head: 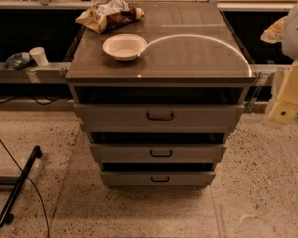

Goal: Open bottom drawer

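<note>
A grey metal cabinet (159, 63) stands in the middle of the camera view with three drawers stacked in its front. The bottom drawer (134, 178) is the lowest and narrowest-looking panel, with a small dark loop handle (160, 179) at its centre. A dark gap shows above its front panel. My gripper (287, 100), a cream-coloured part under the white arm (295, 29), hangs at the right edge of the view. It is beside the cabinet's upper right corner, level with the top drawer (114, 116), far above and right of the bottom handle, touching nothing.
A white bowl (124, 46) and a crumpled snack bag (110, 15) lie on the cabinet top. A paper cup (38, 56) and small bowls (19, 59) sit on a ledge at left. A black bar (17, 187) and a cable (20, 167) lie on the speckled floor at left.
</note>
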{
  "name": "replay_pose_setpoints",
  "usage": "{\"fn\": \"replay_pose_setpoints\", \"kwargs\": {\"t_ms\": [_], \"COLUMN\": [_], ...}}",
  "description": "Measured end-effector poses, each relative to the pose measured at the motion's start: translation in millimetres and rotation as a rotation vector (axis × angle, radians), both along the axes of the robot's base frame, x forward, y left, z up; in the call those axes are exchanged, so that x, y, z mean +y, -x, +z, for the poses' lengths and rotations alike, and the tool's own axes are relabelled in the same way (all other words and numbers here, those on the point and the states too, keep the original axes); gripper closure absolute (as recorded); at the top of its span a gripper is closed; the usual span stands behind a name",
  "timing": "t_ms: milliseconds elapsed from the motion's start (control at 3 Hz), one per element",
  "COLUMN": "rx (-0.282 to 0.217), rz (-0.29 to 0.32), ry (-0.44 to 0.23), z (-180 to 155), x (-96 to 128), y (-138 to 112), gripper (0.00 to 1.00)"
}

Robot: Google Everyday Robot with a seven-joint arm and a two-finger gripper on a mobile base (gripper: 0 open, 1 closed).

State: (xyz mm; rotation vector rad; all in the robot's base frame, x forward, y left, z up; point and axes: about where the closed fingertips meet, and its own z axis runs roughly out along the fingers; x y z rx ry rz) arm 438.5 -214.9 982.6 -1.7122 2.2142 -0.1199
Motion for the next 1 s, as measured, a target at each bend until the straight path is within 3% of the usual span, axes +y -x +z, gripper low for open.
{"fn": "replay_pose_setpoints", "kwargs": {"t_ms": [667, 1000], "rx": [0.000, 0.051], "rz": [0.007, 0.033], "ry": [-0.012, -0.102], "z": [0, -47], "x": [1, -6], "y": [0, -4], "gripper": [0.00, 0.00]}}
